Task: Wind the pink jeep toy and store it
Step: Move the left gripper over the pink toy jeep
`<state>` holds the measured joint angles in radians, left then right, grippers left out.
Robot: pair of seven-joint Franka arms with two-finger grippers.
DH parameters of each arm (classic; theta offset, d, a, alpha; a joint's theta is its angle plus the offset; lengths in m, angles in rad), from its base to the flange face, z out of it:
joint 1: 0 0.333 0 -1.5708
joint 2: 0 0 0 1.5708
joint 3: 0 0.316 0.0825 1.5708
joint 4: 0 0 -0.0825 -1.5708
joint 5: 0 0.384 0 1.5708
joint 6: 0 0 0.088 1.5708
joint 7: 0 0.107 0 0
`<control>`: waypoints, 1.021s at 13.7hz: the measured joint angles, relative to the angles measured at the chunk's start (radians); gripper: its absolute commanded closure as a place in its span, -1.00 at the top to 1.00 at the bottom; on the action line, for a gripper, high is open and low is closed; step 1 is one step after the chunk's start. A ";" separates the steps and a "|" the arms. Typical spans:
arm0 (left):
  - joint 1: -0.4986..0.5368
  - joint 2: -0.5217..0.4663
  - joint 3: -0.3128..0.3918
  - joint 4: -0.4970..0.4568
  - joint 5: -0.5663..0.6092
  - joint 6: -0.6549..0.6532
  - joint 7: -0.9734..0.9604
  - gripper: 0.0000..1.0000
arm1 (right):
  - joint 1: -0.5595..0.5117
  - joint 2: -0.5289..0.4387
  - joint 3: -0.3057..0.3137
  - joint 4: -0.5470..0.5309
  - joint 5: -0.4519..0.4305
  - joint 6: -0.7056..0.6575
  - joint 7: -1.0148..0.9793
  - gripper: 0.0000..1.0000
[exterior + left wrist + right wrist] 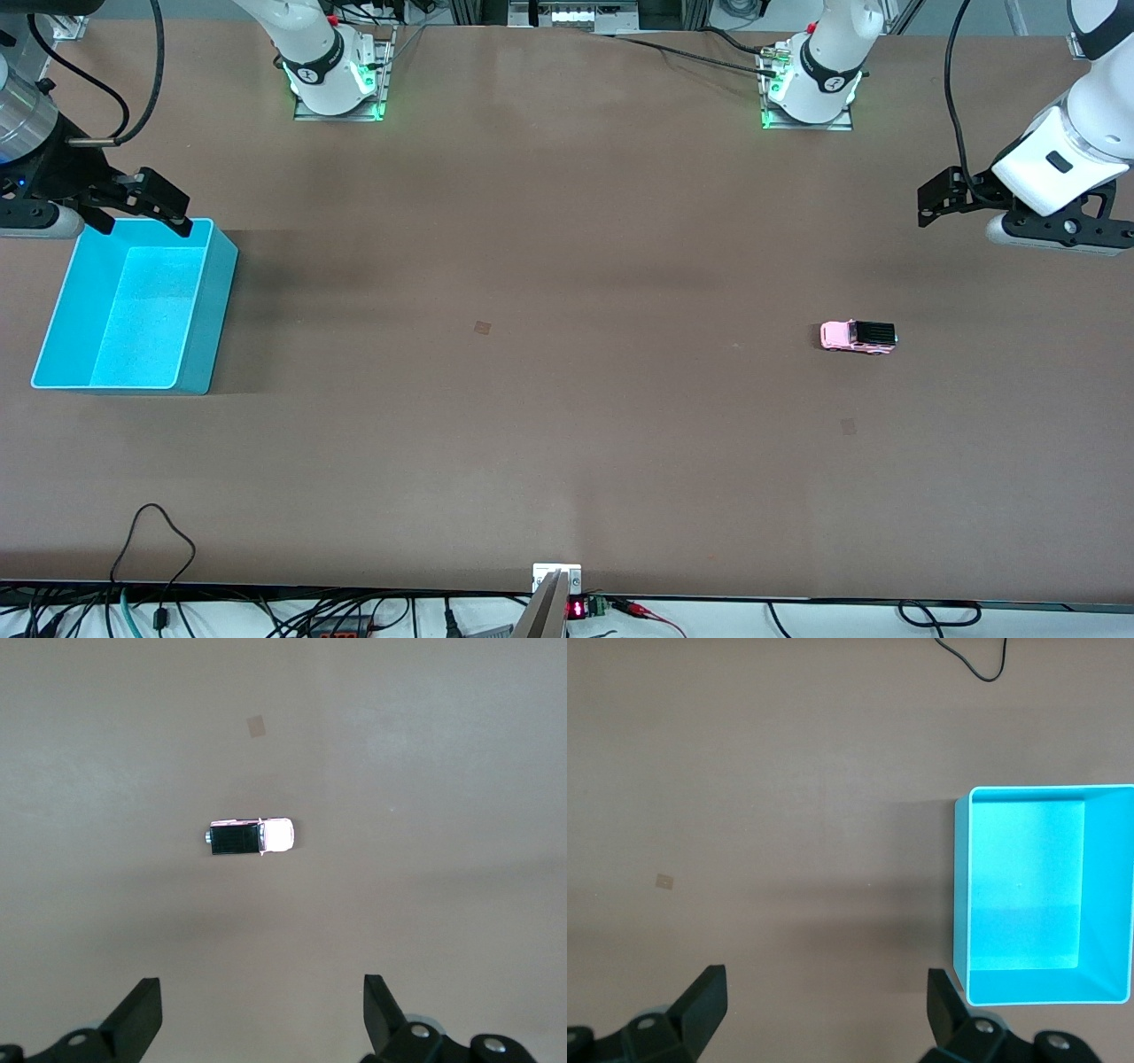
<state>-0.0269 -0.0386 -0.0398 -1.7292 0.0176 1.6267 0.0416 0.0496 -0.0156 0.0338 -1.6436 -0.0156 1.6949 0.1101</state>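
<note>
From the front we see the tiny light-pink toy jeep with black ribbed roof [858, 336] resting on the brown counter [567, 399] at three o'clock from centre, toward the left arm's end. The cyan plastic bin [133, 306] sits at nine o'clock.

Left wrist view: the left gripper [263, 1014] hovers, jaws spread, over bare counter near the jeep.

Right wrist view: the right gripper [828, 1010] hangs beside the bin, jaws spread.

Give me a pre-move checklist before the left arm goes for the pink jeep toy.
1. Pink jeep toy upright on its wheels on the table: ok.
2. Left gripper open, holding nothing: ok.
3. Nothing around the jeep to block a grasp: ok.
4. Cyan bin holds nothing, toward the right arm's end: ok.
5. Right gripper open, waiting over the bin's rim: ok.
6. Jeep wound: cannot tell.
</note>
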 measured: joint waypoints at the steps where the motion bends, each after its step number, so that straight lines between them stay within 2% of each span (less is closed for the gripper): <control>1: 0.000 0.000 0.000 0.000 0.000 -0.001 0.000 1.00 | 0.000 0.000 0.000 0.000 0.000 0.000 0.000 1.00; 8: 0.001 0.004 0.000 0.000 0.000 -0.020 0.000 1.00 | 0.000 0.000 0.000 0.000 0.000 0.000 0.000 1.00; 12: 0.001 0.028 0.000 0.007 0.000 -0.138 0.005 1.00 | 0.000 0.000 0.000 0.000 0.000 0.000 0.000 1.00; 14: 0.000 0.038 -0.001 0.015 0.000 -0.174 0.073 1.00 | 0.000 0.000 0.000 0.000 0.000 0.000 0.000 1.00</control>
<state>-0.0271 -0.0011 -0.0406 -1.7143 0.0176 1.4530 0.1150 0.0496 -0.0156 0.0338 -1.6436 -0.0156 1.6949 0.1099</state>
